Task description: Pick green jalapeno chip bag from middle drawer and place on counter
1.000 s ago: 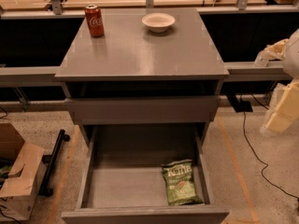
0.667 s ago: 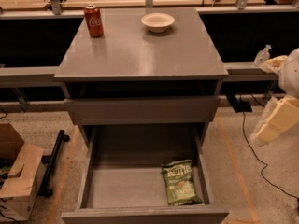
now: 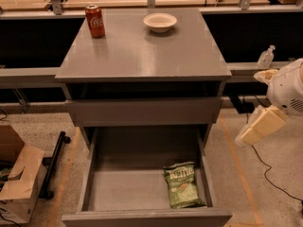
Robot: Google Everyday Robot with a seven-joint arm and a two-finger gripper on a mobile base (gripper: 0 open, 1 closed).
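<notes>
- The gripper [image 3: 258, 126] hangs off to the right of the cabinet, outside it, at about the height of the gap between the two drawers
- It sits on the end of a rounded white arm [image 3: 289, 86] that comes in from the right edge, and it points down and to the left over the speckled floor
- Whether it is open or closed I cannot tell from where I stand; it is well apart from the bag and clear of the drawer's side wall
- The green jalapeno chip bag [image 3: 182, 186] lies flat on the floor of the middle drawer [image 3: 88, 174], in the front right corner
- Its pale logo end faces the back of the drawer, its lower end is close to the front wall, and its right edge is just beside the right side wall, a little askew
- The middle drawer is pulled well out towards me
- Above it the upper drawer [image 3: 142, 111] is shut, showing only a plain grey front
- The table [image 3: 142, 51], the glossy grey top slab of the cabinet, carries a red soda can [image 3: 95, 21] standing upright near the back left corner
- A pale bowl [image 3: 160, 22] stands near the back edge, right of the can and well apart from it
- A small clear bottle [image 3: 266, 57] stands on the ledge to the right, above the arm
- On the floor at the left is an open cardboard box [image 3: 19, 178] with a black bar [image 3: 53, 164] lying just beside it
- A dark cable [image 3: 270, 174] trails over the floor below the gripper
</notes>
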